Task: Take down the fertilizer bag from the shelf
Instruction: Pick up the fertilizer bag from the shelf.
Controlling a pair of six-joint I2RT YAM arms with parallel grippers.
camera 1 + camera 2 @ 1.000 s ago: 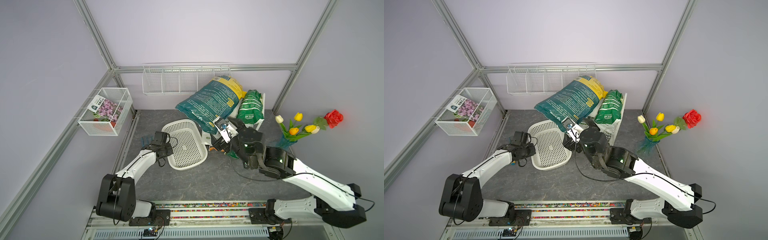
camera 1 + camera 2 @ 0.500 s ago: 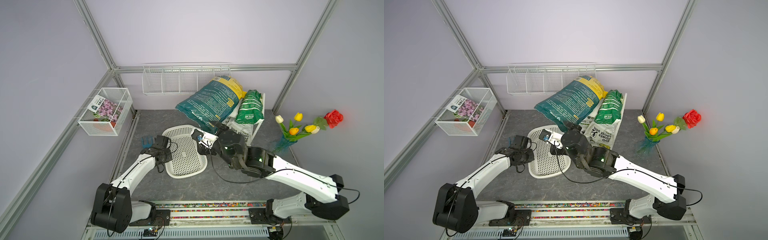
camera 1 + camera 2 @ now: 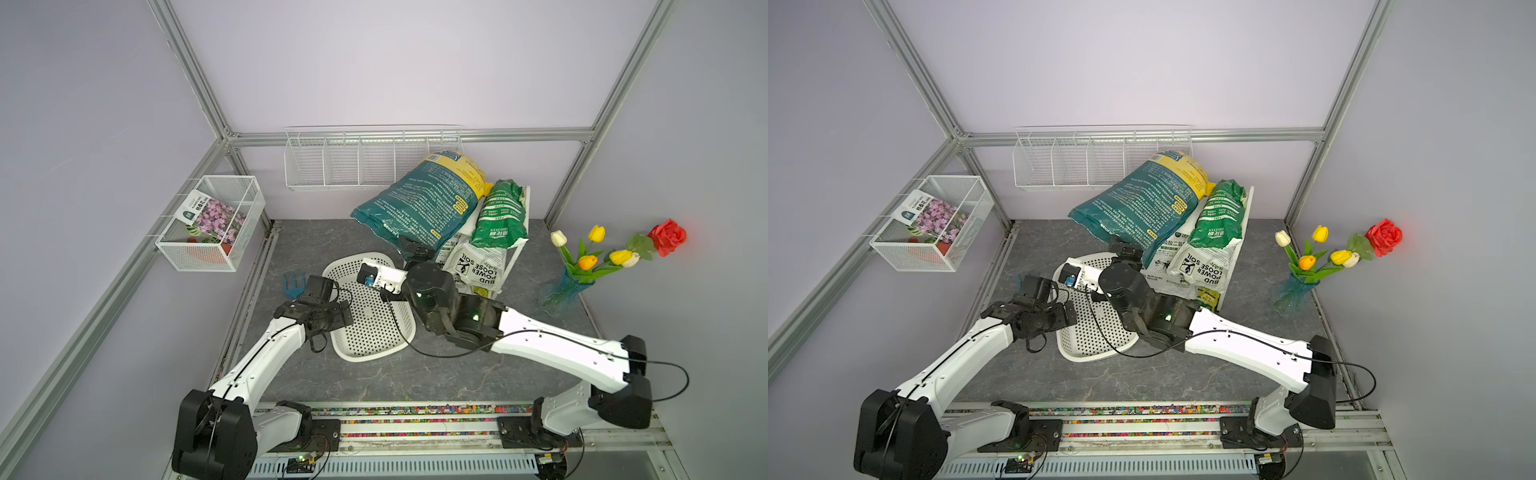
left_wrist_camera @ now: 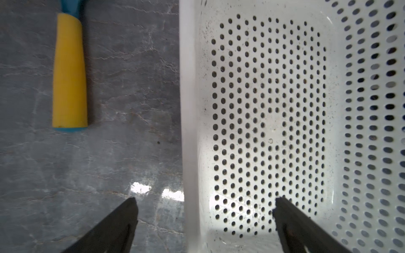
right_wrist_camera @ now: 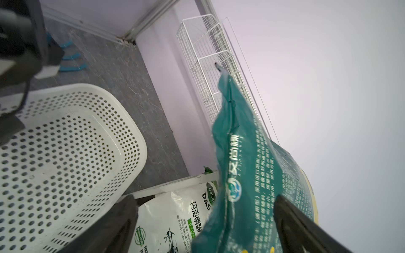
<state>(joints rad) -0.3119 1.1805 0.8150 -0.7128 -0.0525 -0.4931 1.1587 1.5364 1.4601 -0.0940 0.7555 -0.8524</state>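
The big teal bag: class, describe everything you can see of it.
The teal bag looks like glossy plastic, full, with small white print and a yellow top end. It lies tilted on the white shelf, yellow end high at the back, lower end jutting forward. A green bag lies beside it. The open right gripper straddles its lower edge.

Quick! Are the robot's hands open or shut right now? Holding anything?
Left hand: open, holding nothing, straddling the white basket's rim.
Right hand: open, teal bag's edge between its fingers, not gripped.
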